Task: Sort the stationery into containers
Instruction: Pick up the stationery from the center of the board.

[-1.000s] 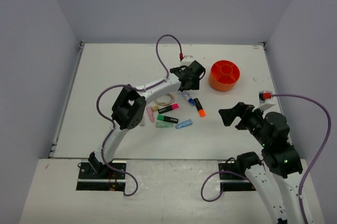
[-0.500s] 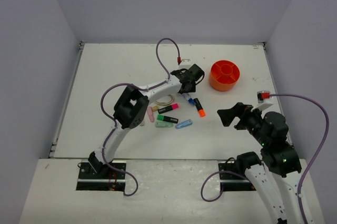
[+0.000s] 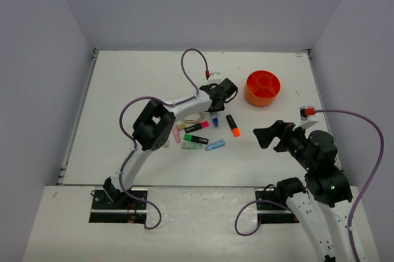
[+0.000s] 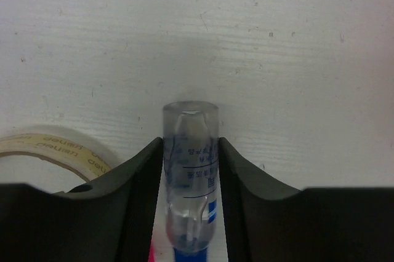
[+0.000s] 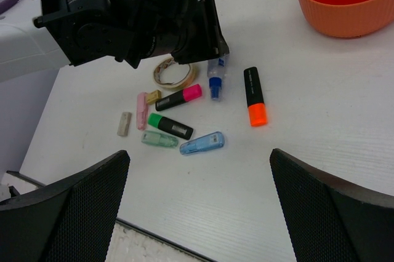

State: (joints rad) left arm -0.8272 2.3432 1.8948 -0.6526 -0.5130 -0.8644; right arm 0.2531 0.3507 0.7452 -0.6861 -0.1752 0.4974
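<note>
- The white worktop (image 3: pixel 141 77), faintly scuffed, fills the middle of the frame.
- Plain pale grey walls (image 3: pixel 197 3) close in at left, top and right.
- The light is even, with soft shadows.

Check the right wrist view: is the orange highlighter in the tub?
No, the orange highlighter lies on the table, outside the tub.

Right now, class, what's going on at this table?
The left gripper is closing around the blue highlighter's clear cap. The pen lies on the table beside the tape ring. The right gripper hovers open and empty. The orange highlighter and other pieces lie loose, and the orange tub shows nothing inside.
</note>
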